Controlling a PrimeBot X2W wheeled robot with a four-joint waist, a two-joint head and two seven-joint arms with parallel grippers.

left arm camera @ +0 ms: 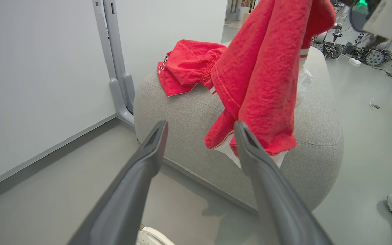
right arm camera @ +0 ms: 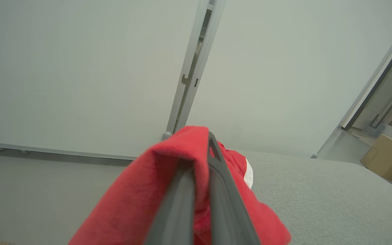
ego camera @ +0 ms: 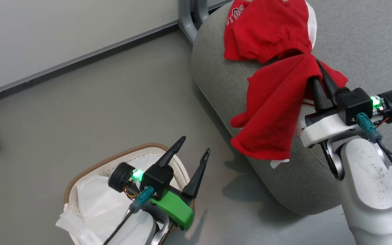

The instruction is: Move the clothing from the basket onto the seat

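One red garment (ego camera: 274, 109) is clamped between the closed fingers of the right gripper (ego camera: 320, 80), which is held over the seat (ego camera: 216, 78). The cloth is bunched around those fingers and hangs down past the seat's rounded edge; whether its lower hem touches the cushion cannot be told. A second garment (ego camera: 267, 30), marked with white letters, is seen lying crumpled on top of the seat, just beyond the held one. The left gripper (ego camera: 195, 144) is spread wide with nothing between its fingers, above the basket (ego camera: 114, 156), in which a white liner (ego camera: 94, 200) is seen
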